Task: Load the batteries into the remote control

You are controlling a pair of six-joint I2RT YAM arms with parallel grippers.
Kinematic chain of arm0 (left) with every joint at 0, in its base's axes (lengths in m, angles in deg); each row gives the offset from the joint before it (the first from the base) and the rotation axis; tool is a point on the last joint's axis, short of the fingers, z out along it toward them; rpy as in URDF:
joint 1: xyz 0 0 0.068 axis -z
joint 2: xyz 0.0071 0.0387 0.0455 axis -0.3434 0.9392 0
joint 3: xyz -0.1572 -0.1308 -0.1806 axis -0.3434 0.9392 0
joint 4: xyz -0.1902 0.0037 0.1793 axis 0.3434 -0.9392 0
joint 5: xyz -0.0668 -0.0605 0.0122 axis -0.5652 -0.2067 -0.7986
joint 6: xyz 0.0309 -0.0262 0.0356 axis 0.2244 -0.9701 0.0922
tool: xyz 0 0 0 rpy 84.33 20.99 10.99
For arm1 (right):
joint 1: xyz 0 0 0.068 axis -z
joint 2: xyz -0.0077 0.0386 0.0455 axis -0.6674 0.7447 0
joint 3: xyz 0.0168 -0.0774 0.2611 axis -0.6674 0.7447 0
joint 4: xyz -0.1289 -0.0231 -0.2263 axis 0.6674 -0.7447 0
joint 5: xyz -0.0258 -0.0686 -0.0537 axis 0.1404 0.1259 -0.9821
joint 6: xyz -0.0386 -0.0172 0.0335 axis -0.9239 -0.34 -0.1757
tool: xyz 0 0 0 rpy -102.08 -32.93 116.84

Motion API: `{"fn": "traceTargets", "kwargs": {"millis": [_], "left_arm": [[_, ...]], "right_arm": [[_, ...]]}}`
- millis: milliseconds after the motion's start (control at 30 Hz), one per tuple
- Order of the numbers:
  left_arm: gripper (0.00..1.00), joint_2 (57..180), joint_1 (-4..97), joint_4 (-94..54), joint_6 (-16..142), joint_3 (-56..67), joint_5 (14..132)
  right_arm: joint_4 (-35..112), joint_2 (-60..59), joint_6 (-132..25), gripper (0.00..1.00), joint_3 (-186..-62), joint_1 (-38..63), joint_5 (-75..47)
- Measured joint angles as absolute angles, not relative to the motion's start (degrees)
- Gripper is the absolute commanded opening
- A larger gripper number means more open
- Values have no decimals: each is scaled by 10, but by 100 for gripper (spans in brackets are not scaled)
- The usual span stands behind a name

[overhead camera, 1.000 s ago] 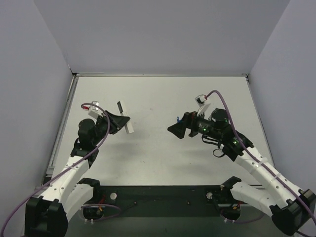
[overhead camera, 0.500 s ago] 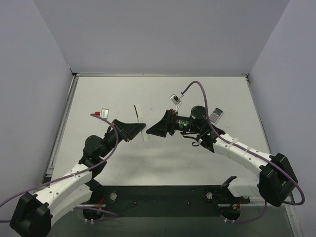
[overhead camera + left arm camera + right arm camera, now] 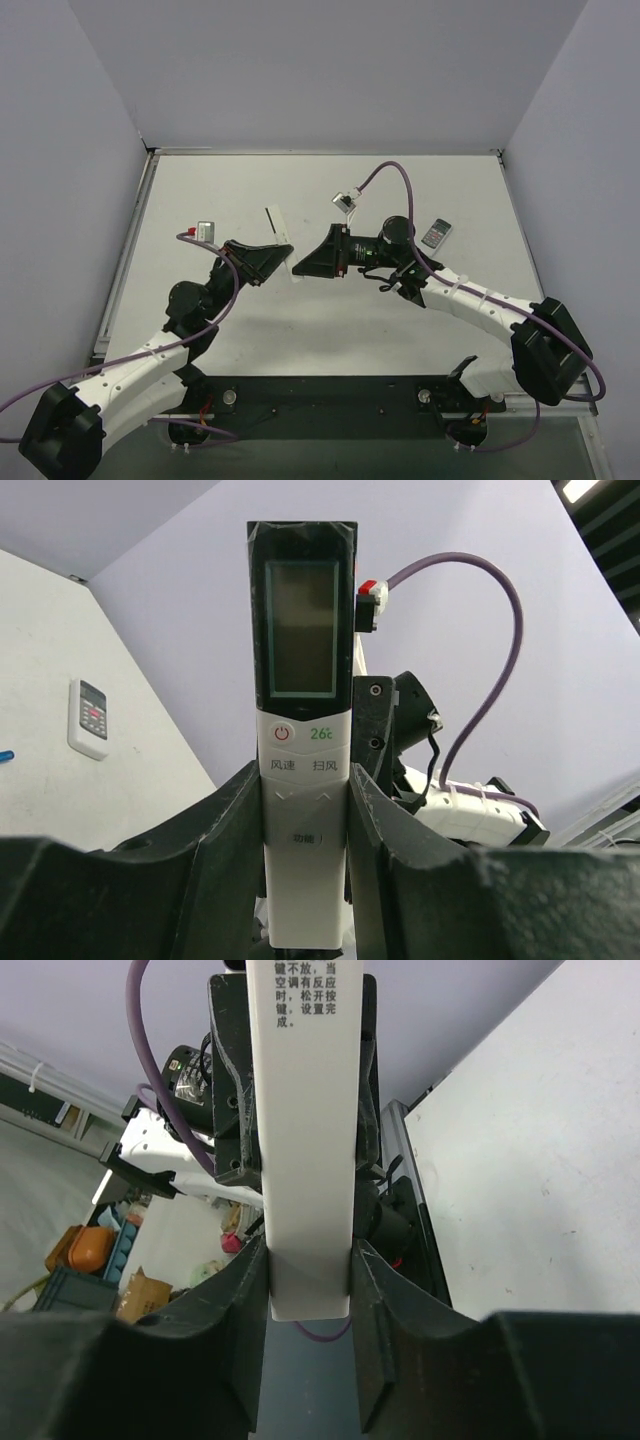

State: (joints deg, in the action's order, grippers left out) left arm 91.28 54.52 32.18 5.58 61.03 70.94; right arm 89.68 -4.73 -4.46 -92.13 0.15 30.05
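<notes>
Two grippers hold the one remote control above the table, the left gripper and the right gripper each pinching it. One wider remote and one blue battery lie on the table.

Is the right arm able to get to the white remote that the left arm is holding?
Probably yes. The right gripper has its fingers against both sides of one end of the remote control, with nothing in between, while the left gripper holds it near the middle.
</notes>
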Motion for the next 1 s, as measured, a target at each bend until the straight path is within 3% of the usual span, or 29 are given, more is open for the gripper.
{"fn": "traceTargets", "kwargs": {"millis": [33,67,167,300,567,1000], "left_arm": [[18,912,545,323,52,610,709],[34,910,545,324,51,610,710],[59,901,546,319,50,612,710],[72,865,545,294,73,617,718],[78,794,507,245,105,619,708],[74,895,468,314,61,618,599]], "right_arm": [[898,-47,-46,12,-921,2,301],[901,-46,-45,4,-921,2,305],[903,-46,-53,0,-921,2,308],[870,-52,-74,0,-921,1,313],[806,-90,-125,0,-921,1,317],[800,-91,-131,0,-921,1,323]]}}
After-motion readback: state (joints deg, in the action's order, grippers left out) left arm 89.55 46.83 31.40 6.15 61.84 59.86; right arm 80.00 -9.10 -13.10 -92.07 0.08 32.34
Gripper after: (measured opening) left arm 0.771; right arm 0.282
